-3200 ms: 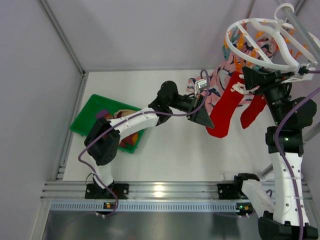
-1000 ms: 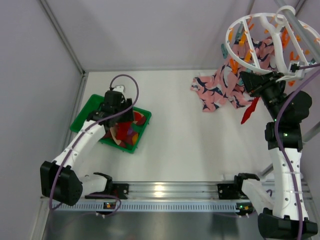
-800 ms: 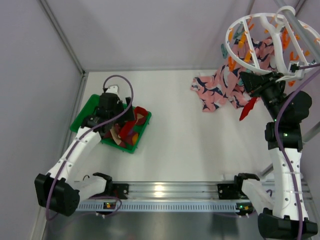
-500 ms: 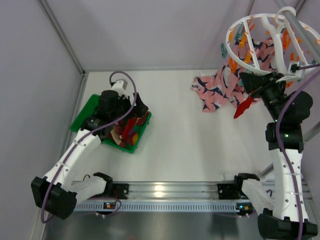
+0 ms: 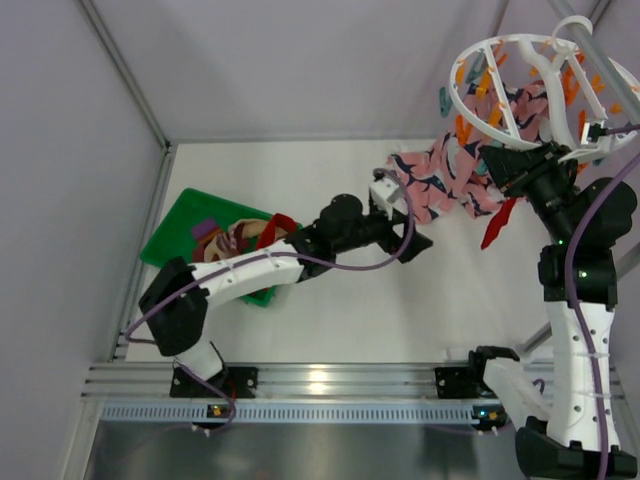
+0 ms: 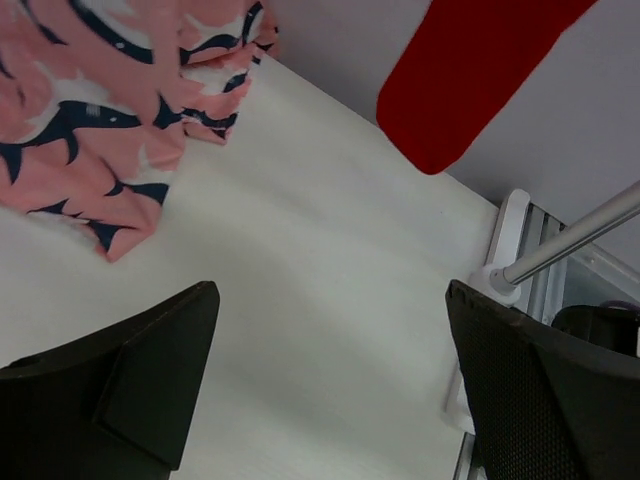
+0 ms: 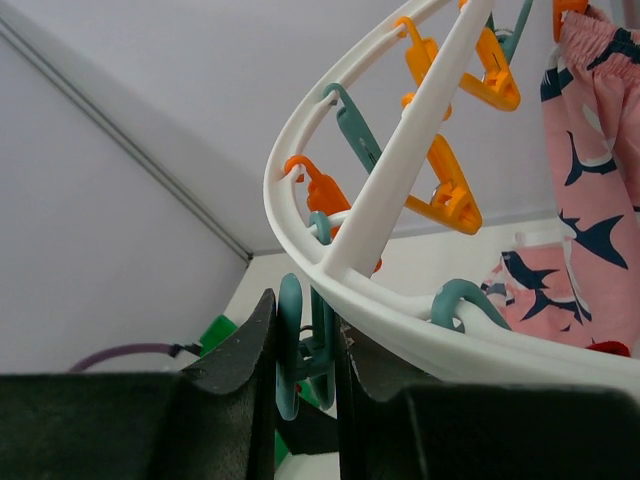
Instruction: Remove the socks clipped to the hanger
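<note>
The white round hanger (image 5: pixel 520 60) hangs at the far right, and one red sock (image 5: pixel 497 222) dangles below it. In the right wrist view my right gripper (image 7: pixel 303 345) is shut on a teal clip peg (image 7: pixel 290 340) under the hanger's outer ring (image 7: pixel 400 310). My left gripper (image 5: pixel 418 243) reaches out over the table's middle, a short way left of that sock. Its fingers (image 6: pixel 130 390) stand wide open with nothing between them, and the red sock (image 6: pixel 470 70) hangs ahead of them. Other socks (image 5: pixel 262 232) lie in the green tray (image 5: pixel 175 225).
A pink cloth (image 5: pixel 450 180) with navy and white print hangs from the hanger down to the table, just behind my left gripper. Orange pegs (image 7: pixel 450 195) line the ring. A grey frame pole (image 6: pixel 570 240) stands at the table's right edge.
My left arm has swung from the green tray to the table's middle, towards the hanging red sock, with its jaws open. The right gripper has closed at the hanger.
</note>
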